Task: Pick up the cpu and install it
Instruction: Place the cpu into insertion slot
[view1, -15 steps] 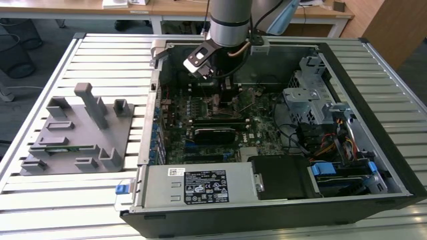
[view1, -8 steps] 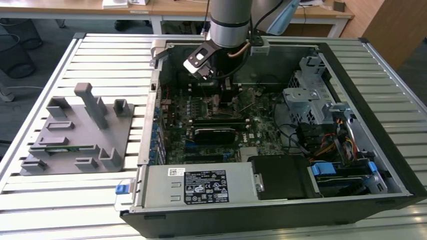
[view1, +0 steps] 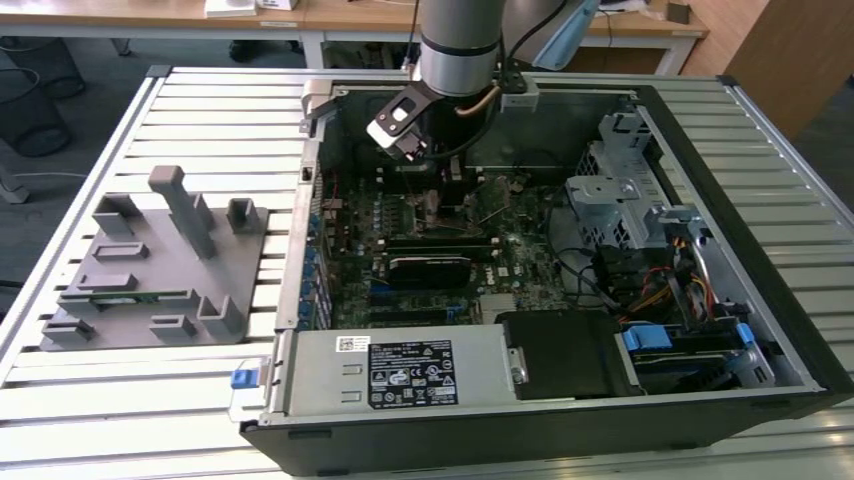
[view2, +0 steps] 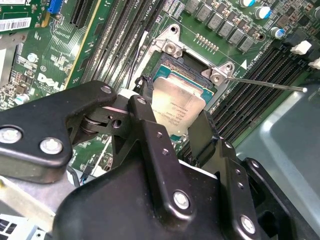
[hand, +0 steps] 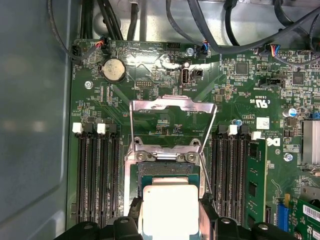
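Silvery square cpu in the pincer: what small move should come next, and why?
Probably a slow, straight lowering with the grip kept. The silvery square cpu is held in the pincer, over the black-framed socket, whose metal load plate stands swung open. Whether the chip already rests in the socket cannot be told, so releasing now looks premature.

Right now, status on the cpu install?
Tool shut on the cpu. Cpu at the open socket, load plate raised. Nothing seen in the way.
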